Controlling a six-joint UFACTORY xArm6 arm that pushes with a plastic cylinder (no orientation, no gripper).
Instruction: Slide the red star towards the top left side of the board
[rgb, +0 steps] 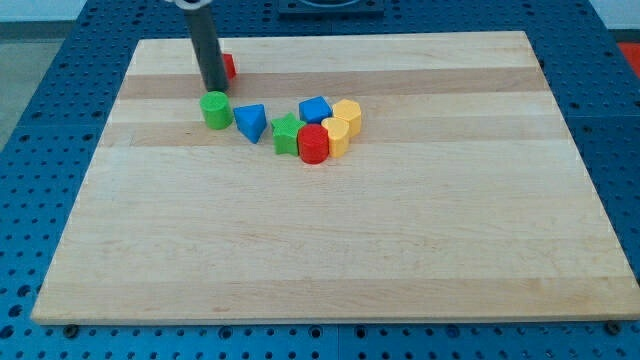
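My tip (215, 89) rests at 9 o'clock of the red star (228, 67), touching it, near the board's (330, 250) top left. The green cylinder (215, 109) sits just below, at 6 o'clock. The rod has no fingers.

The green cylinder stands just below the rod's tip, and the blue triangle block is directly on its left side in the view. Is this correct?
Not quite. In the camera view the green cylinder does stand just below my tip, but the blue triangle block is on its right side, not its left.
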